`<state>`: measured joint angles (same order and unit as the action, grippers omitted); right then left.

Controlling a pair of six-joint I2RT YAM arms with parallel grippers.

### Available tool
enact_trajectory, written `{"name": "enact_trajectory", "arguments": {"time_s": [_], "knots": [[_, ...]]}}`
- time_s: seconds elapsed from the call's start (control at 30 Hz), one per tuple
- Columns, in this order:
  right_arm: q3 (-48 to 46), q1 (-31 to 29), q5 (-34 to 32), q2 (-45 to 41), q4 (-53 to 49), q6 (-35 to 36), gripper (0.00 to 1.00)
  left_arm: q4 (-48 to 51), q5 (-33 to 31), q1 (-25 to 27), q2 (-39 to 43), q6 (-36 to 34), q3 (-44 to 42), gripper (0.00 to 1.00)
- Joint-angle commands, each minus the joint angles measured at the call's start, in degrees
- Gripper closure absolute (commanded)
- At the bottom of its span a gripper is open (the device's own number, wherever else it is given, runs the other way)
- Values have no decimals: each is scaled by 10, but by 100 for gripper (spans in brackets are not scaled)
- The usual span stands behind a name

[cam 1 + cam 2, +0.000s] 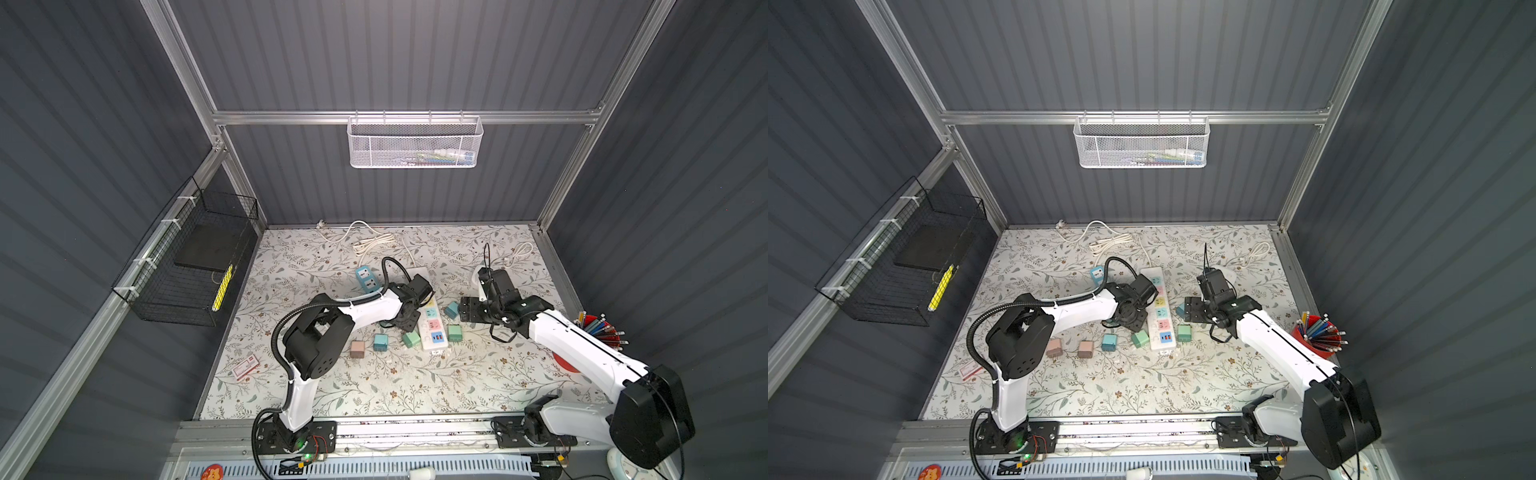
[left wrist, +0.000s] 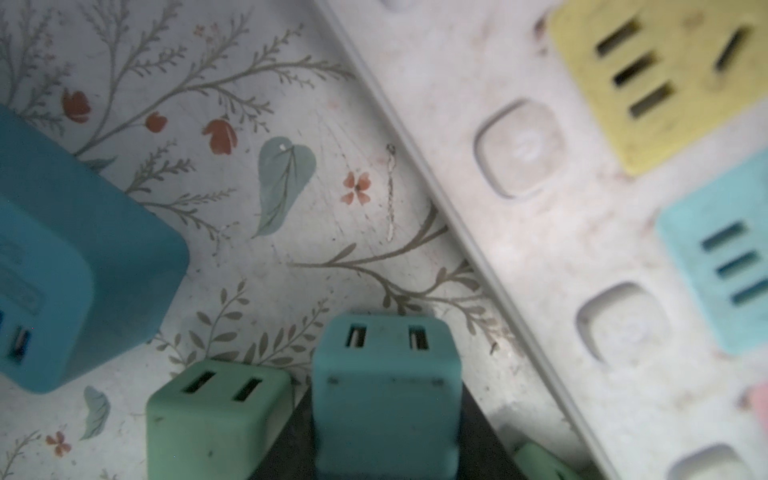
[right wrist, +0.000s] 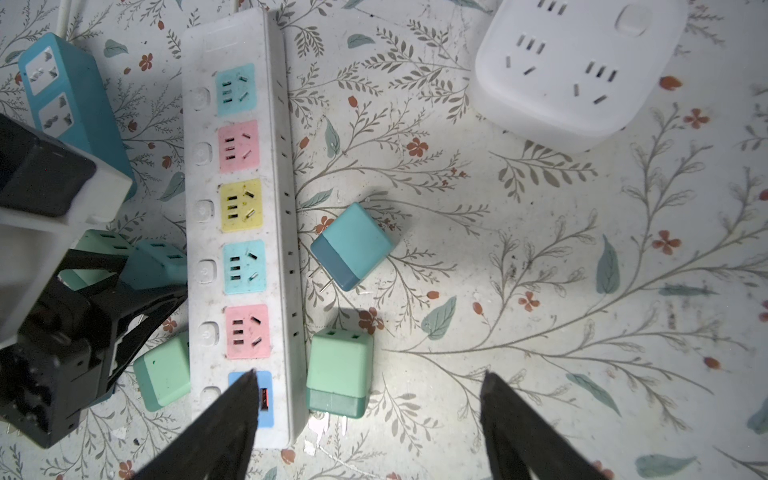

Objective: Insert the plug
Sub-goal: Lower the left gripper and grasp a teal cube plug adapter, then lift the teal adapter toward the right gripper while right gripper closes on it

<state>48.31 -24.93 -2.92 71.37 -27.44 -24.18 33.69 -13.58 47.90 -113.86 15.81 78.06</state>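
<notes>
Out to the left of my left fingers [image 2: 297,440] sits a blue socket block [image 2: 75,257], and a mint plug [image 2: 216,415] lies just beside them. Those fingers are clamped on the teal plug [image 2: 386,395]. Its slotted face is toward the wrist camera, and I cannot see its prongs. It is just beside the long edge of the white power strip [image 2: 519,232], not yet in any socket. Across the strip from those fingers, a second teal plug [image 3: 353,245] lies on the table [image 3: 540,249], prongs toward the strip. My right fingers [image 3: 232,419] stand wide apart and hold nothing. One tip is over the strip's blue USB end, and a second mint plug [image 3: 338,370] lies between the tips. A white socket cube [image 3: 577,70] sits well ahead of them.
</notes>
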Motion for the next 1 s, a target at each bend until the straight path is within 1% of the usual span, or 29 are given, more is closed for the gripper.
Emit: {"name": "enact_trajectory", "arguments": {"time_s": [0.0, 0.07, 0.1, 0.23, 0.3, 0.37, 0.4, 0.43, 0.5, 0.53, 0.6, 0.77, 0.87, 0.97], "knots": [[9, -3, 9, -18, -13, 4, 17, -15, -9, -3, 43, -10, -31, 75], [14, -3, 23, -22, -13, 6, 18, -71, 2, -3, 89, -22, -60, 77], [16, -3, 34, -25, -12, 8, 20, -114, 9, -1, 118, -30, -83, 77], [26, -3, 107, -34, 0, 8, 27, -322, 26, 0, 232, -57, -205, 77], [31, -4, 138, -38, 8, 3, 35, -407, 39, 0, 268, -74, -254, 77], [40, -8, 171, -41, 17, -3, 48, -459, 53, 2, 292, -85, -285, 78], [46, -10, 189, -40, 25, -10, 56, -472, 65, 1, 302, -88, -293, 78], [51, -13, 203, -39, 31, -12, 62, -475, 72, 3, 307, -93, -295, 79], [65, -23, 215, -31, 41, -20, 73, -467, 86, 4, 313, -101, -291, 80], [75, -31, 239, -24, 43, -22, 73, -462, 90, 5, 315, -107, -289, 80], [94, -46, 248, -7, 47, -24, 64, -462, 101, 6, 320, -112, -289, 80], [139, -75, 252, 43, 48, -23, 49, -462, 123, 10, 334, -116, -292, 79], [155, -79, 263, 65, 69, -28, 46, -457, 129, 11, 341, -117, -289, 80], [162, -80, 271, 83, 80, -32, 46, -453, 134, 13, 348, -117, -291, 79]]}}
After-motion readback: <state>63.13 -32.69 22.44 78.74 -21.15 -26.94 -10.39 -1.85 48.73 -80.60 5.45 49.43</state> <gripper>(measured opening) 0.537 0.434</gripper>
